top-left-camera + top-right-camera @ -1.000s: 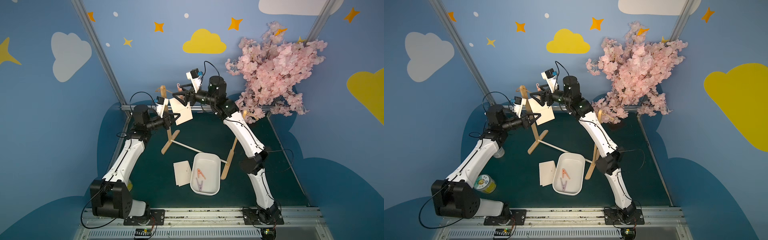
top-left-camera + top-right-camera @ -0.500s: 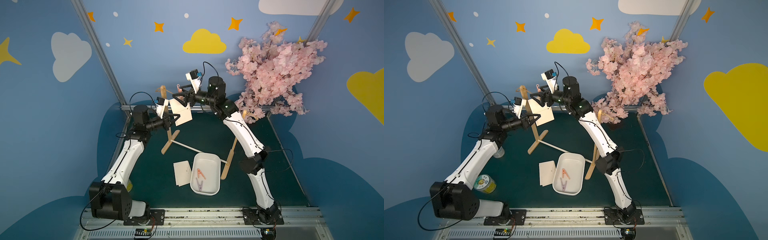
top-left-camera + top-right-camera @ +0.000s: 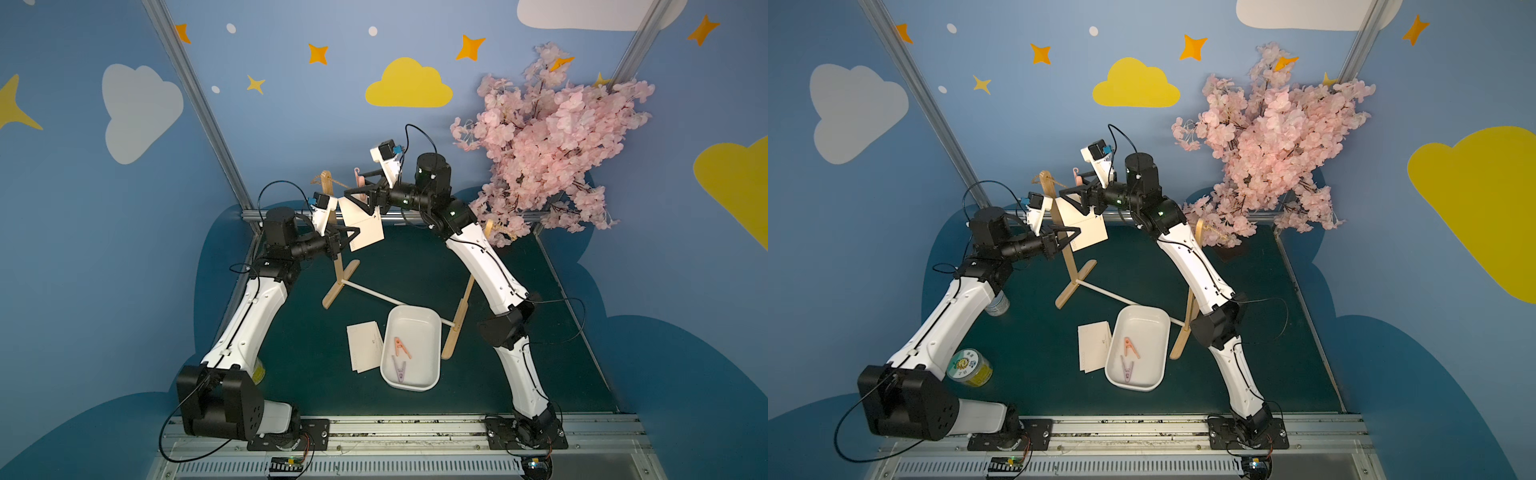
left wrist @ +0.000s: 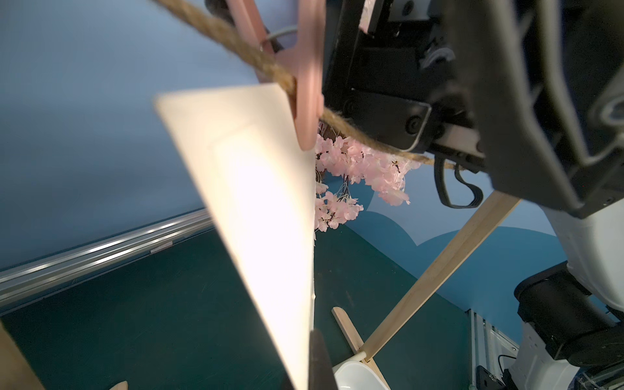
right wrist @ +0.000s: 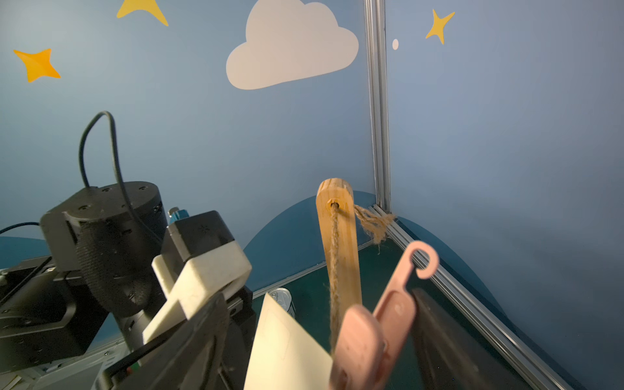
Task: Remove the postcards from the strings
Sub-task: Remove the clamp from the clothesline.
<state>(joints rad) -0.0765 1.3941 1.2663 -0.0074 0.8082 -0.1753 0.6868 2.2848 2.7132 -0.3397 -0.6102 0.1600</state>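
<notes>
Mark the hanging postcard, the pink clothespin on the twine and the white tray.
hanging postcard [image 3: 369,232]: in a top view, lower part of its face.
pink clothespin [image 5: 361,337]: right wrist view, its broad handle.
white tray [image 3: 417,332]: in a top view, its bare floor.

Green desk [image 3: 415,257]: wooden stand [image 3: 340,284], white tray [image 3: 422,349], stacked postcards [image 3: 365,347] just beside tray, yellow can [image 3: 970,367], silver can [image 3: 997,302].

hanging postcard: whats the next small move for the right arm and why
Probably close the right gripper on the pink clothespin. Its jaws stand open astride it, the pin clips the postcard to the twine, and the left gripper is shut on the card's lower corner, ready to take it.
</notes>
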